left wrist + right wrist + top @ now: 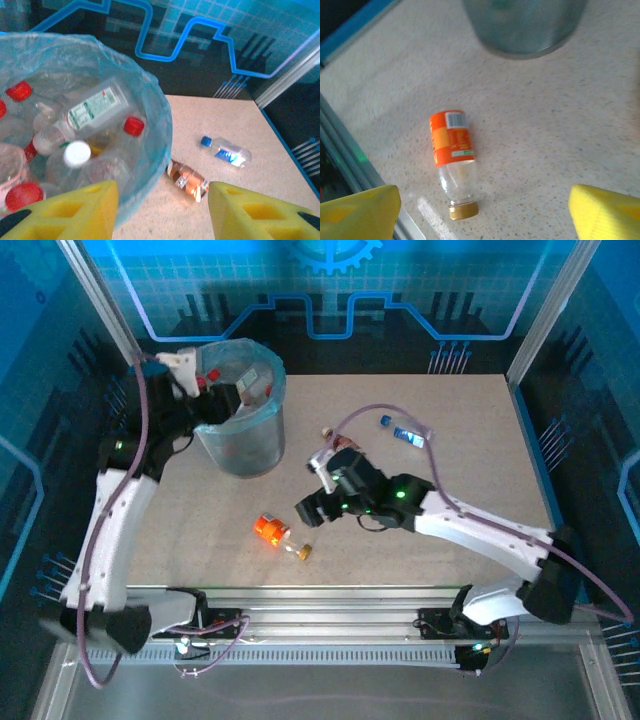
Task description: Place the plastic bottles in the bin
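Holds the left arm (115, 510) stretched up from its base at the near left, elbow bent, wrist turned inward to the right. Carries the left hand (225, 390) raised at the far left, tilted downward. Shows, from the left wrist, yellow fingers (75, 207) parted with nothing between them. Holds the right arm (480, 530) reaching from the near right toward the middle, forearm low and nearly level. Points the right hand (308, 510) down and to the left, fingers (357, 212) spread wide and empty.

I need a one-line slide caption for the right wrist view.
Open right gripper hovers over an orange-labelled bottle lying on the table, near the bin.
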`<state>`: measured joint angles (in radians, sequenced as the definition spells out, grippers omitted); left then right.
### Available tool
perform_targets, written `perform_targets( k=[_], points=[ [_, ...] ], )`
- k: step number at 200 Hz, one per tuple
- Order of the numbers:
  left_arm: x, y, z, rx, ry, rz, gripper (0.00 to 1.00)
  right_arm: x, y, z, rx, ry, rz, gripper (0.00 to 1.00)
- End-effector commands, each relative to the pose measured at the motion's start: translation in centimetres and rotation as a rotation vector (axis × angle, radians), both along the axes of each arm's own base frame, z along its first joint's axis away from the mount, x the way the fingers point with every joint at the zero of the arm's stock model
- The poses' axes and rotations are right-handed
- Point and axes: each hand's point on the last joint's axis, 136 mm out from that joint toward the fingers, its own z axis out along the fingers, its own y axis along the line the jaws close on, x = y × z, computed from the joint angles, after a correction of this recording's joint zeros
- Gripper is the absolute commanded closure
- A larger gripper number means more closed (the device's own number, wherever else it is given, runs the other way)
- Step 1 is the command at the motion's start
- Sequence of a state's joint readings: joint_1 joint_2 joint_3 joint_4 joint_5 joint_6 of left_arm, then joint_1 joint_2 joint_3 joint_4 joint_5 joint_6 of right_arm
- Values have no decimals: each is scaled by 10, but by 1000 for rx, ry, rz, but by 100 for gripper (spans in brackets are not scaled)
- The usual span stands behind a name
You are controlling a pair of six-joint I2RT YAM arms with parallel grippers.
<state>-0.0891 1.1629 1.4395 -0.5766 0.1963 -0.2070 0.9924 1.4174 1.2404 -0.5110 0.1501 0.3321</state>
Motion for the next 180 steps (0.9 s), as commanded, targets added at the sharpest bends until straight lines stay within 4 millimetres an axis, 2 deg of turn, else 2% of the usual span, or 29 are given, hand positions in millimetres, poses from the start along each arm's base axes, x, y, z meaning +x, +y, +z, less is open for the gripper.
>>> perform_targets(
  k=[1, 19, 39, 66, 91, 108, 130, 145, 159, 180],
  points=[
    [-26, -9, -5, 32, -78, -81, 47, -12, 18, -26, -149, 2, 97, 11],
    [-44, -7, -28, 37, -48, -84, 44, -14, 36, -49, -245, 0, 133, 10],
    [-56, -2, -55, 27, 18, -55, 41, -14, 52, -78, -355, 6, 161, 9],
    [-63, 6, -88, 10, 97, 2, 37, -12, 60, -120, -485, 59, 142, 11],
    [-65, 10, -103, 19, 135, 28, 34, -19, 66, -149, -512, 145, 137, 12],
    [-64, 12, -105, 26, 139, 41, 31, -26, 66, -166, -532, 203, 130, 14],
    [-60, 13, -104, 30, 137, 43, 30, -33, 62, -181, -552, 257, 122, 20],
    [-58, 12, -102, 29, 138, 42, 29, -35, 60, -184, -558, 269, 115, 27],
    [-55, 12, -99, 28, 137, 40, 29, -35, 58, -180, -543, 259, 111, 36],
    [-52, 11, -91, 26, 123, 38, 28, -30, 54, -164, -518, 214, 92, 42]
  ],
)
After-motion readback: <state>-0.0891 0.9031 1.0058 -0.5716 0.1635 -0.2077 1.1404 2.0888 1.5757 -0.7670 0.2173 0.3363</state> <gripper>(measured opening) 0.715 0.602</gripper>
